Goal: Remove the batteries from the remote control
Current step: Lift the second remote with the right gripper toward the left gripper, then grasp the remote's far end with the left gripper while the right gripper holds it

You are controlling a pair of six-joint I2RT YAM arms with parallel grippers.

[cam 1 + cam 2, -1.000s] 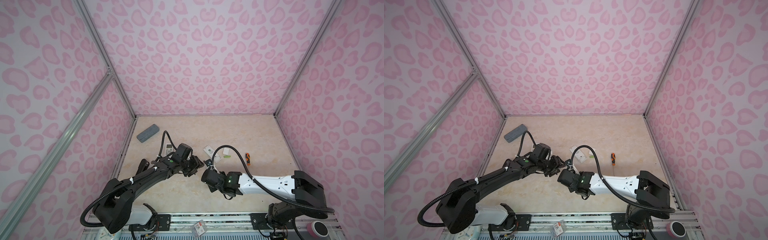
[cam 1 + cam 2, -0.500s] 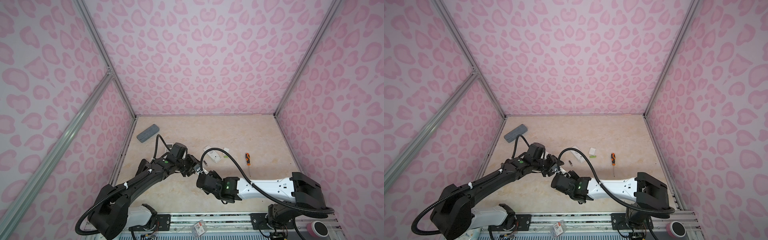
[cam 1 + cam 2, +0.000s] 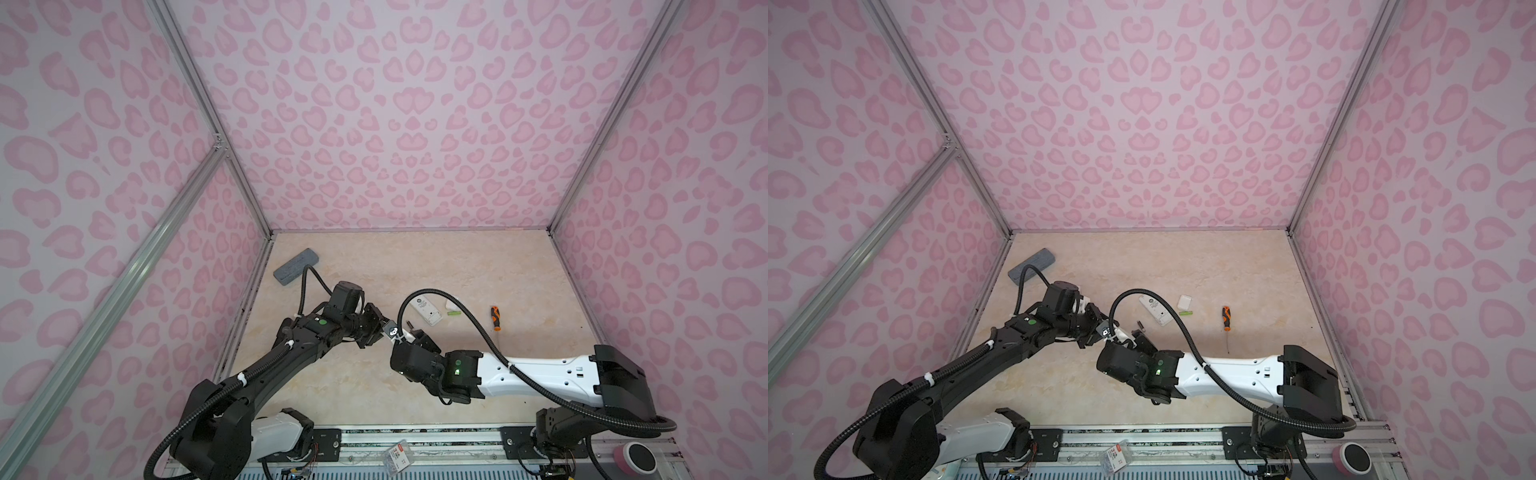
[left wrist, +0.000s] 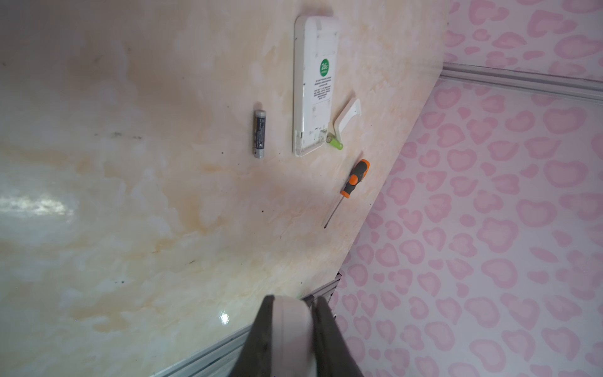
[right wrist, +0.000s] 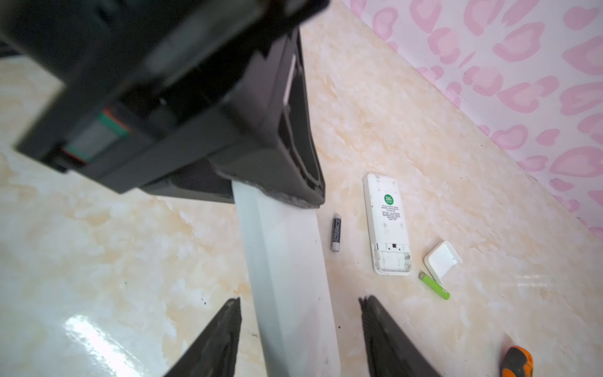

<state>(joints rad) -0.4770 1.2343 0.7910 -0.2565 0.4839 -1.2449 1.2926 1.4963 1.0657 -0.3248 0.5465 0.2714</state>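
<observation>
Two already out: dark cylindrical battery (image 5: pixel 336 232) and bright green battery (image 5: pixel 434 286) lie on the beige marbled surface (image 5: pixel 408 107) beside an open-backed white remote (image 5: pixel 388 225). Left pincer (image 4: pixel 290 313) pinches a second white remote (image 5: pixel 287 277); right pincer (image 5: pixel 300 297) stands spread around it. We judge a handover for better access.

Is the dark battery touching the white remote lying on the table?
Apart. In the left wrist view a strip of bare table separates the dark battery from the white remote.

Left end effector (image 4: pixel 291 302) clamped; right end effector (image 5: pixel 299 299) spread apart.
</observation>
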